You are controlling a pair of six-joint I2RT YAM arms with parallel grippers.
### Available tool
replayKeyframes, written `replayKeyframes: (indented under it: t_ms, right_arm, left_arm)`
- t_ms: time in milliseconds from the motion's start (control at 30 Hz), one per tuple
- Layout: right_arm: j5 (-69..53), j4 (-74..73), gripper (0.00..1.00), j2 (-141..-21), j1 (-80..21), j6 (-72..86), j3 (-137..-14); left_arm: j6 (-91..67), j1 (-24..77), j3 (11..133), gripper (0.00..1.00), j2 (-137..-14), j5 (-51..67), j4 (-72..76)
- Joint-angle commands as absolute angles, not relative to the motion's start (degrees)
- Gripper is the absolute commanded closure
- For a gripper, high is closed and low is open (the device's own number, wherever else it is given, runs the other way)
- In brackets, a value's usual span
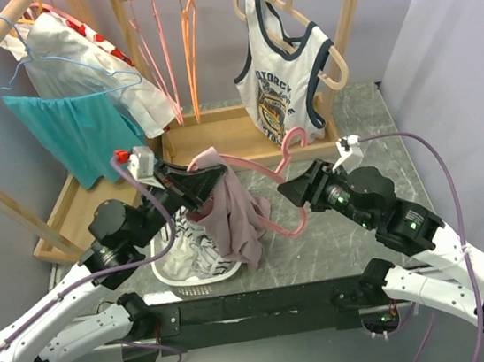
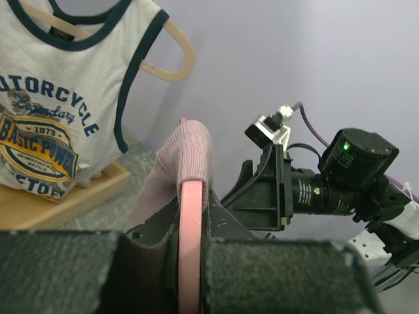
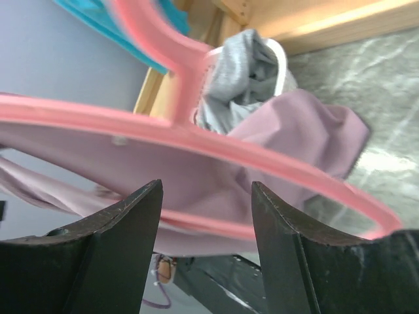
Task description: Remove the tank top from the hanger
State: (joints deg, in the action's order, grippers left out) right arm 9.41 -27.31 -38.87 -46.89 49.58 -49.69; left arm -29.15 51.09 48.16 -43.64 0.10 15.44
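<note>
mauve tank top (image 1: pixel 228 208) bunched at one end of the pink hanger (image 1: pixel 270 174), cloth draped over the hanger arm and so not yet off, held in the air above the white laundry basket (image 1: pixel 176 277) near the front of the tabletop (image 1: pixel 348 238). clamped at that end by the left end effector (image 1: pixel 196 185), pinching cloth and hanger together; flanked at the other end by the right end effector (image 1: pixel 288 193), fingers spread wide, gripping nothing. judged about midway: garment gathered to one side, last fold left to slide free.
</note>
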Motion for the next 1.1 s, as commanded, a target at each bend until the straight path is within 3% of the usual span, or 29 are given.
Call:
replayKeyframes:
  t_ms: [0,733,1067]
  right_arm:
    - [6.42,-21.19,0.36,-43.84,-46.84,49.83,-54.22]
    - [6.95,-8.71,0.35,-42.54,-42.28,54.14,-49.48]
    - [-6.67,-0.18,0.34,-45.26,-34.37,61.52,-47.55]
  left_arm:
    - [-32.61,51.50,48.52,0.99,-45.96,4.22,23.11]
    - [-32.52,54.31,48.61,0.99,-48.16,6.59,25.05]
    - [-31.82,56.16,47.90,0.99,-48.86,5.19,25.49]
